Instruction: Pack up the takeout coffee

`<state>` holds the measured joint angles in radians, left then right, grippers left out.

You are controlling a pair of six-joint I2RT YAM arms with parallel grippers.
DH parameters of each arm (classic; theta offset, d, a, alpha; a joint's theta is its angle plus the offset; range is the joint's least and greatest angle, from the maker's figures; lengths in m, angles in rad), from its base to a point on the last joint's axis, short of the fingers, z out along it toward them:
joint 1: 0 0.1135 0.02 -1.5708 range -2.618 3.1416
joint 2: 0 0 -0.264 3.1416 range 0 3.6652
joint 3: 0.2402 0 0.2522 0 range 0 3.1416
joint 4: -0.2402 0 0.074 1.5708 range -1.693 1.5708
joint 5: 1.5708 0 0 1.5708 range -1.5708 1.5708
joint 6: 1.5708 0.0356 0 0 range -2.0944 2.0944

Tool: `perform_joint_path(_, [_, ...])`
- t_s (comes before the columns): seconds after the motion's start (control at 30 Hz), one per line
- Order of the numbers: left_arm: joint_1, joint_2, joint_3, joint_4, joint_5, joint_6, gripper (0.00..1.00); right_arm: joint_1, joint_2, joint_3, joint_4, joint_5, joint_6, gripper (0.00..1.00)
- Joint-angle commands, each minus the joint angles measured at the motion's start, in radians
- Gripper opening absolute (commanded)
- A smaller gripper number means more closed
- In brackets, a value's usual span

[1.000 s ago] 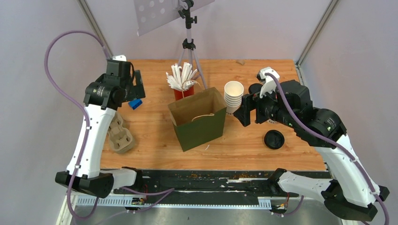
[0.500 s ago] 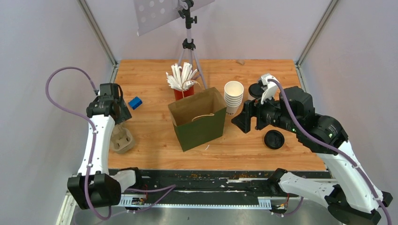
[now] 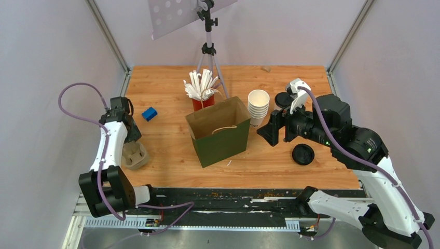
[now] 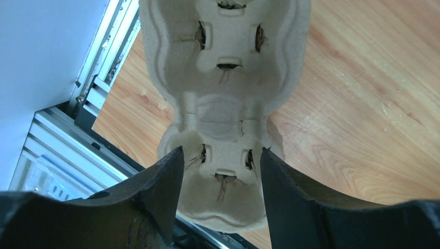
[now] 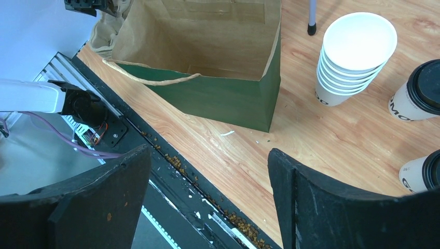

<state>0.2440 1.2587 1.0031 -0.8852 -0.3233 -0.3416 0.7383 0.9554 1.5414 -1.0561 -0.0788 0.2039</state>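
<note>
**Top view.** The left gripper (image 3: 131,136) points down at the pulp cup carrier (image 3: 136,156), which lies right under its tip. I cannot tell how the jaws stand from here. A blue block (image 3: 149,113) sits on the table (image 3: 171,78), beyond the wrist.

The right gripper (image 3: 267,132) has its fingers spread and faces the green paper bag (image 3: 220,140), near its side but apart from it. A stack of white cups (image 3: 258,106) stands just beside the gripper on its far side. One lidded coffee cup (image 3: 283,99) shows behind the gripper, close to the wrist. A loose black lid (image 3: 303,154) lies below the forearm.

**Left wrist.** The fingers (image 4: 166,192) straddle the near cell of the carrier (image 4: 223,93), one at each flank. They stand apart. I cannot tell whether they press on the pulp.

**Right wrist.** The gripper (image 5: 208,155) is wide apart with nothing between its fingers (image 5: 306,197).
- The bag (image 5: 223,98) stands ahead with its mouth open.
- The stack (image 5: 353,57) is ahead and to the right.
- The lidded coffee cup (image 5: 417,91) is further right, beside the stack.
- A second lidded cup (image 5: 423,174) is just outside the right finger.
</note>
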Motion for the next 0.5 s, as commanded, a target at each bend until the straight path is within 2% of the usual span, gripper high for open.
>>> perform_joint_path(0.0, [0.016,0.007,-0.016,0.06,-0.023,0.033,0.62,0.004,0.009,0.036,0.035,0.006,-0.027,0.83])
perform_joint_path(0.1, [0.034,0.016,-0.022,0.062,-0.041,0.027,0.6,0.004,0.014,0.03,0.038,0.007,-0.022,0.83])
perform_joint_path(0.33, [0.053,0.036,-0.031,0.134,0.046,0.05,0.57,0.002,0.008,0.018,0.038,0.013,-0.02,0.83])
perform_joint_path(0.47, [0.058,0.047,-0.033,0.136,0.041,0.061,0.56,0.002,0.017,0.03,0.032,0.016,-0.028,0.83])
